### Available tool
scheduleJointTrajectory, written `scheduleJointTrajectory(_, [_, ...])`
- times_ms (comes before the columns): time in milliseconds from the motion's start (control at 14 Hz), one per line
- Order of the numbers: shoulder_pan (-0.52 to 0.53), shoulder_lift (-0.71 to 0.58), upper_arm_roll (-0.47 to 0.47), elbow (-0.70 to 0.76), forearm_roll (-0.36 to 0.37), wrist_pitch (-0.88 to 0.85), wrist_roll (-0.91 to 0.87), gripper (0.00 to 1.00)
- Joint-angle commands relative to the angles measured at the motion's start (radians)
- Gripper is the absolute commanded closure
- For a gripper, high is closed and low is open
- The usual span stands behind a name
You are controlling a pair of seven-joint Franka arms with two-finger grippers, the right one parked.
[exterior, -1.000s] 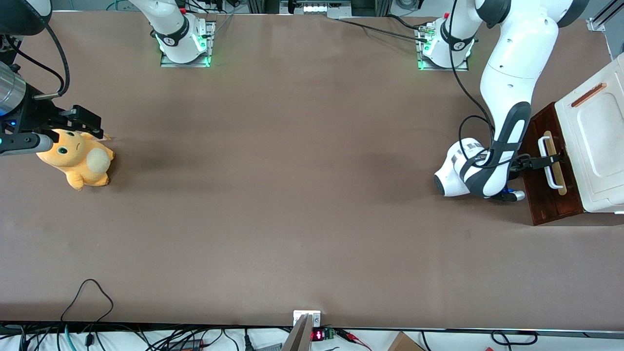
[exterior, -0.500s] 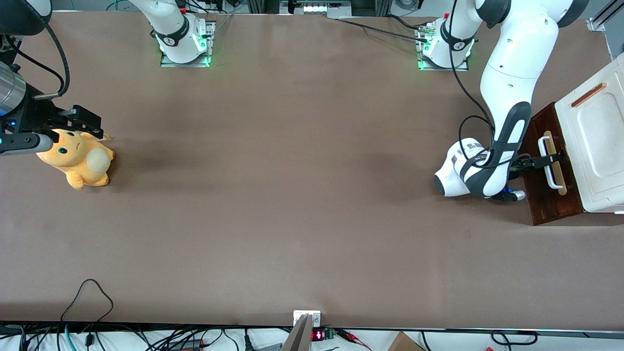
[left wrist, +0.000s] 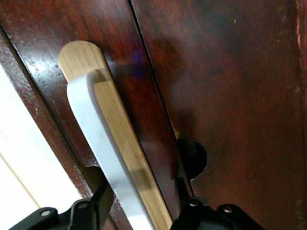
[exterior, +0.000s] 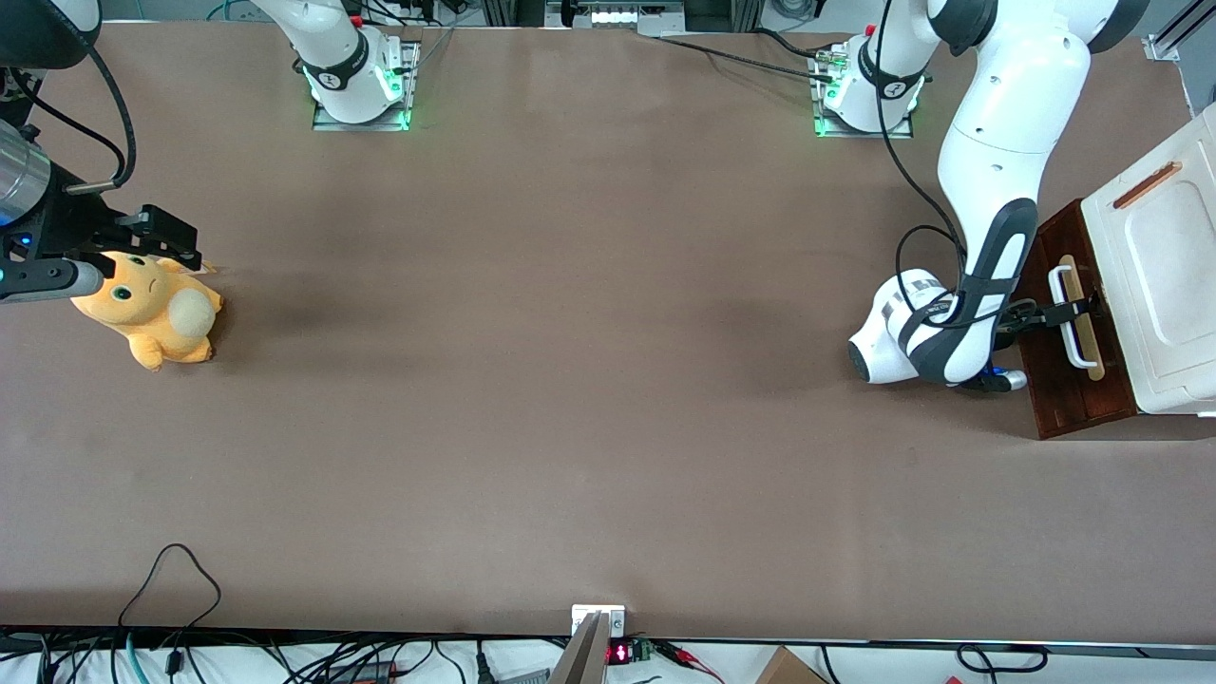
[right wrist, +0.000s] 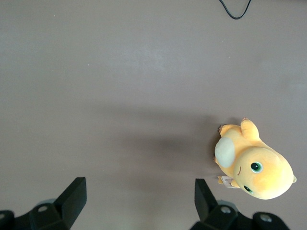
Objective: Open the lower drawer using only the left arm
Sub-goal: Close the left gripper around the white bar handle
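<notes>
Your left arm (exterior: 988,142) reaches to the lower drawer (exterior: 1073,380), which sits under the white cabinet (exterior: 1164,275) at the working arm's end of the surface (exterior: 570,380). Tool (exterior: 1078,309): fingers (left wrist: 98,199) apart, straddling the white bar handle (left wrist: 103,153).

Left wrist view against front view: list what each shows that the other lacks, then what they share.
Only the left wrist view shows the black gripper up close, one finger on each side of the white bar handle, with gaps that leave it open.

Only the front view shows the glossy white left arm, the brown table and an orange plush toy toward the parked arm's end.

Both show the dark reddish-brown lower drawer, its handle and pale wood strip.
</notes>
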Motion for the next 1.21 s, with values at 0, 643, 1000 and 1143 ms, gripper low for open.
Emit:
scheduleJointTrajectory(0, [0.009,-0.002,-0.007,0.007,0.023,-0.008,-0.001,0.42])
scheduleJointTrajectory(643, [0.004,-0.004,-0.013,0.007,0.016,-0.008,-0.008,0.60])
scheduleJointTrajectory(1000, [0.007,-0.004,-0.013,0.007,0.013,-0.008,-0.007,0.67])
scheduleJointTrajectory(1143, [0.007,-0.004,-0.013,0.007,0.013,-0.008,-0.007,0.68])
